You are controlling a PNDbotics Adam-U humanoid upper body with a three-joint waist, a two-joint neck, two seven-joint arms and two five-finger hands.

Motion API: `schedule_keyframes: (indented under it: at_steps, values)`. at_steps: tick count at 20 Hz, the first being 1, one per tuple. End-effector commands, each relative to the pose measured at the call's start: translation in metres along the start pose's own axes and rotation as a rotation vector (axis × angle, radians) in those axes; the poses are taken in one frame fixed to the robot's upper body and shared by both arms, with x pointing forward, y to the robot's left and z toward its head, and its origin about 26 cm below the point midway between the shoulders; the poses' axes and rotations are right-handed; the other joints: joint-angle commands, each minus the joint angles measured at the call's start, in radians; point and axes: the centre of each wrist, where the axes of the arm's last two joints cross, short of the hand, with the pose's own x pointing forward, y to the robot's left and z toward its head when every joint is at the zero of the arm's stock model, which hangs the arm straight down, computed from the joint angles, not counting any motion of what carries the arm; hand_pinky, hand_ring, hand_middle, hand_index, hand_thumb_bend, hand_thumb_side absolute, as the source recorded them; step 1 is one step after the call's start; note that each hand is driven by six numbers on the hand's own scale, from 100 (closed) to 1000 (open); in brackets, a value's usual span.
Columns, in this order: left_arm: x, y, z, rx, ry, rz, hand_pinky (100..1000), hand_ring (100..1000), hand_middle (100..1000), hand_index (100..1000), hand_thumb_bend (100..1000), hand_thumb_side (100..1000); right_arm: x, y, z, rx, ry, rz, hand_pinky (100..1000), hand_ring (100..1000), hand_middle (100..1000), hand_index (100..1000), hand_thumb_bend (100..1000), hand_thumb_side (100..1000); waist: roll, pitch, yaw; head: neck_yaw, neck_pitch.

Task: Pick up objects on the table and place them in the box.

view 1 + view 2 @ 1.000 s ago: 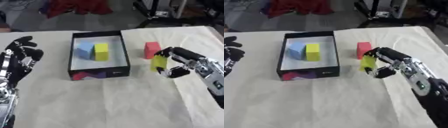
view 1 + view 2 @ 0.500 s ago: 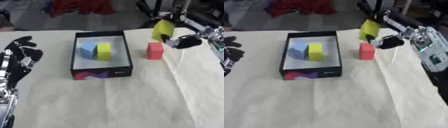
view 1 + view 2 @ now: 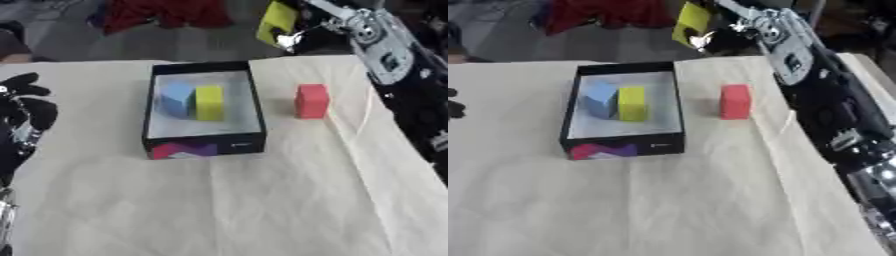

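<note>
Block in hand: a yellow-green block is held high at the far edge of the table, beyond the box's far right corner, pinched in the curled fingers of the right hand. One second ago this block stood on the cloth beside the red block; half a second ago it was already lifted, and it now sits higher and further toward the box. Judgement: pickup is complete and carry is under way; release over the box remains. The box already contains a blue block and a yellow block, touching. The red block stands on the cloth right of the box, untouched. The left hand rests idle at the left edge, fingers relaxed and empty.
</note>
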Motion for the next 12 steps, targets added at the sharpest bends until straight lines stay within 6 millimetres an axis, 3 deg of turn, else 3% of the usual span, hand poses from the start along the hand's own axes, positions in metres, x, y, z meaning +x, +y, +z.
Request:
schedule_keyframes:
  at_steps: [1,4,7,9,12]
  values:
    - [0.011,-0.001,-0.005,-0.016,-0.046,0.008,602,567,600,802,861,652,-0.001,0.007,-0.012,0.005,0.035,0.018,790,661,432,764,100,311,0.014,-0.002,0.008,-0.032,-0.002]
    - [0.012,-0.002,-0.006,-0.022,-0.050,0.013,602,567,597,802,862,651,-0.002,0.026,-0.019,0.035,0.063,0.004,793,681,487,815,100,340,0.016,-0.003,0.016,-0.048,-0.002]
    - [0.012,-0.004,-0.007,-0.025,-0.052,0.017,602,566,597,802,864,651,0.000,0.040,-0.024,0.071,0.059,-0.003,808,731,594,891,100,458,0.018,-0.004,0.018,-0.054,-0.002]
    - [0.012,-0.004,-0.007,-0.026,-0.052,0.019,602,566,597,802,864,651,0.005,0.047,-0.028,0.106,0.038,0.011,819,763,688,927,204,554,0.020,-0.004,0.018,-0.057,-0.002]
    - [0.012,-0.004,-0.007,-0.026,-0.053,0.021,602,566,596,802,864,651,0.015,0.054,-0.033,0.141,-0.027,0.013,850,831,846,976,332,630,0.021,-0.005,0.016,-0.059,-0.002]
